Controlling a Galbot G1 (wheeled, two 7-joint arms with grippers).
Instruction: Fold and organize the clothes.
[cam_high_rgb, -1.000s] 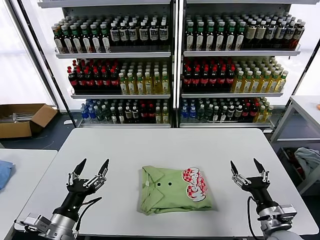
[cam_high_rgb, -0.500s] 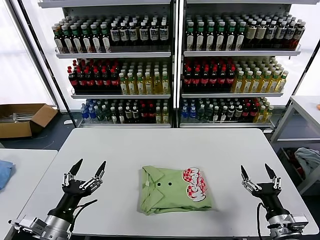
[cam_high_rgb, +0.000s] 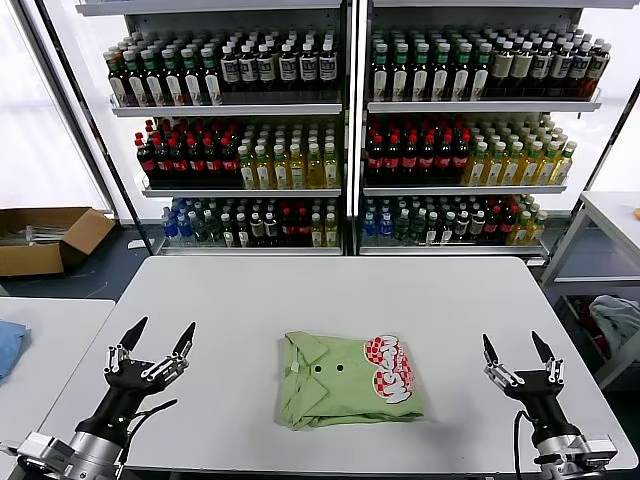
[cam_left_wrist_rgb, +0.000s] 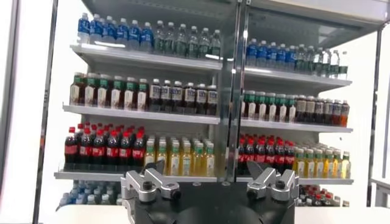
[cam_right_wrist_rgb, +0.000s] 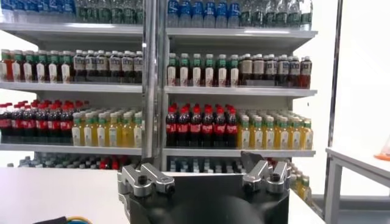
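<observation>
Nearest you, both hands hover over the front edge of the bench with nothing in them. The left hand (cam_high_rgb: 152, 345) sits well to the left of the shirt, fingers spread apart. The right hand (cam_high_rgb: 521, 354) sits well to the right, its fingers apart too.

Between them the shirt (cam_high_rgb: 348, 379) lies flat on the bench (cam_high_rgb: 340, 285), already folded into a compact, nearly square packet. Judging by that, the folding looks done and you are at the tidying or finishing stage. If you touch it again, come in low from both sides at once, press on the outer edges only, and square them up without lifting a layer; a one-sided push would likely slide the packet or open the fold.

The collar (cam_high_rgb: 300, 350) points to the left, the red-and-white print (cam_high_rgb: 388, 366) lies toward the right, so the slightly longer axis runs left to right across the bench.

Farther back stand 2 shelving units of bottles (cam_high_rgb: 240, 130).
</observation>
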